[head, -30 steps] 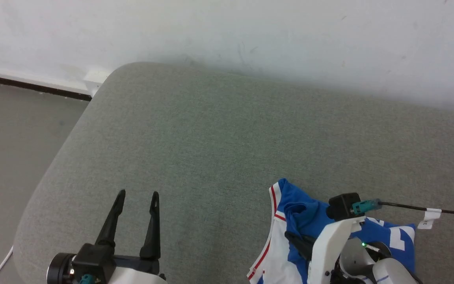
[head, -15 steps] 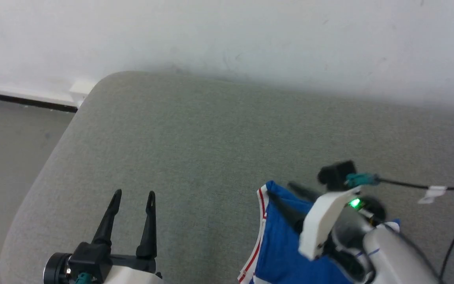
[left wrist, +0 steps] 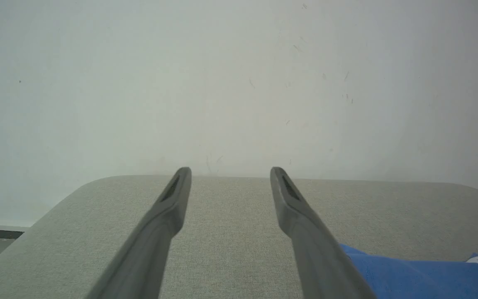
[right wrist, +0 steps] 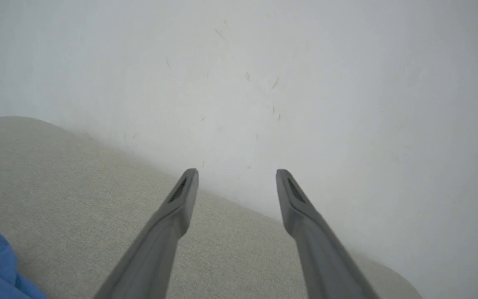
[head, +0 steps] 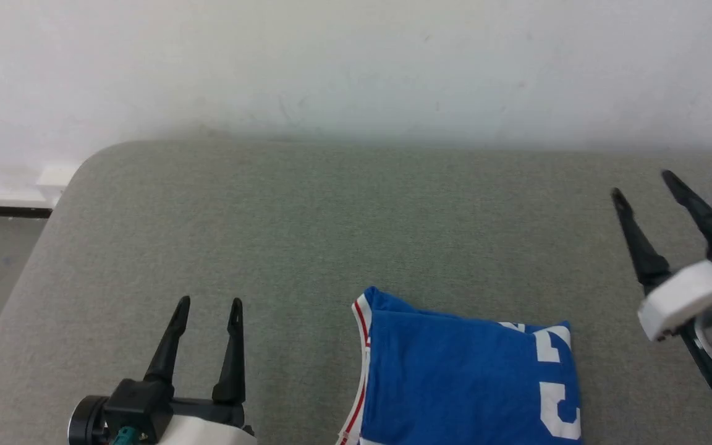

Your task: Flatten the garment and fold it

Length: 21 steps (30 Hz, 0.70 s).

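Near the front edge of the grey fabric surface (head: pixel 306 235), right of centre, the garment (head: pixel 455 383) lies folded into a flat blue rectangle, with white numerals at its right end and red-and-white trim along its left. To its left the left gripper (head: pixel 209 301) hovers, fingers (left wrist: pixel 158 236) apart and empty. Farther right, the right gripper (head: pixel 641 184) hangs with fingers spread, holding nothing.

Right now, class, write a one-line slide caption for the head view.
Folded blue shirt on grey surface; left gripper and right gripper open, clear of it.
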Available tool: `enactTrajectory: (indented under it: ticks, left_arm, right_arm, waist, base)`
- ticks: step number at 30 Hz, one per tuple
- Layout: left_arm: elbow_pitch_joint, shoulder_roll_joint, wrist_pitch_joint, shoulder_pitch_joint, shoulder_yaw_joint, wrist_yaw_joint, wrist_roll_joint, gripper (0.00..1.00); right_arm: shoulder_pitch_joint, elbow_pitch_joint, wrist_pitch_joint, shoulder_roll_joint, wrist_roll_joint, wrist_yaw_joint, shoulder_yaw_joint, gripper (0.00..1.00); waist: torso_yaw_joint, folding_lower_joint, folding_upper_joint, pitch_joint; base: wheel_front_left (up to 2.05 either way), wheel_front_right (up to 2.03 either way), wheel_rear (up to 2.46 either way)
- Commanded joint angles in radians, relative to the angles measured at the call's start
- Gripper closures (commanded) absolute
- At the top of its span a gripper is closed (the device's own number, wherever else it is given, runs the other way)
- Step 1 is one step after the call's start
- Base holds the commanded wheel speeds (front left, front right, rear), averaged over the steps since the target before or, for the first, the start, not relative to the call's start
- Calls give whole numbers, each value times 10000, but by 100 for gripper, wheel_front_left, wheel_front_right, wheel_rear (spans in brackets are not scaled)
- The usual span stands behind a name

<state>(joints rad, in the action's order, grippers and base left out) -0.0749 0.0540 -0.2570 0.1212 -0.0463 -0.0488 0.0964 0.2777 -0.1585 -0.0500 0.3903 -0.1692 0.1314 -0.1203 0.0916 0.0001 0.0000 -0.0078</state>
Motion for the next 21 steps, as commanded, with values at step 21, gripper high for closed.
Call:
enactTrajectory:
  ticks: [21]
  left_arm:
    - [165, -15, -47, 219, -203, -152, -205, 0]
  right_arm:
    - [-4758, 2842, -1893, -2931, 1629, -7, 2391, 0]
  waist:
    - [-423, -1, 0, -80]
  base:
    - [0, 0, 0]
